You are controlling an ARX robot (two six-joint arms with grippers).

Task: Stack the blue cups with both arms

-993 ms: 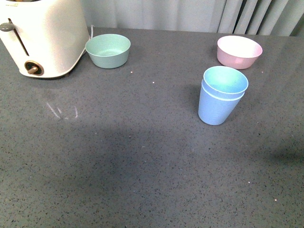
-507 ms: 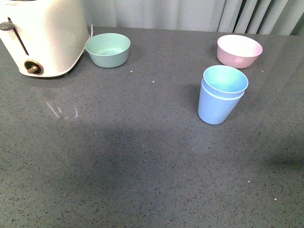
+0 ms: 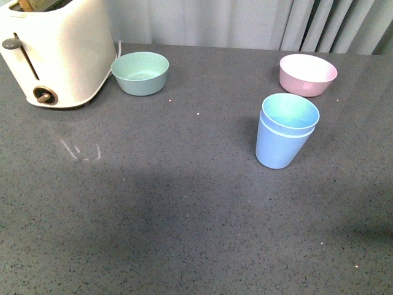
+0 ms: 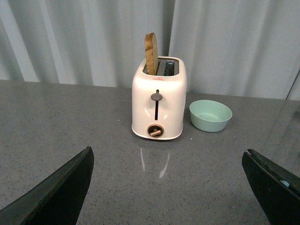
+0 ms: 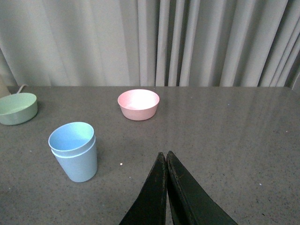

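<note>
Two blue cups (image 3: 284,132) stand nested, one inside the other, upright on the grey table right of centre; they also show in the right wrist view as the stacked blue cups (image 5: 74,151). Neither arm appears in the front view. My right gripper (image 5: 166,154) is shut with nothing between its fingers, pulled back from the cups and clear of them. My left gripper (image 4: 168,157) is open wide and empty, facing the toaster with the cups out of its view.
A white toaster (image 3: 55,52) with a slice of bread (image 4: 151,54) stands at the back left. Beside it sits a mint-green bowl (image 3: 140,73). A pink bowl (image 3: 307,74) sits behind the cups. Curtains hang beyond the table's far edge.
The front view has shifted slightly, so everything sits a little lower in the picture. The stacked cups and bowls have not moved on the table.
</note>
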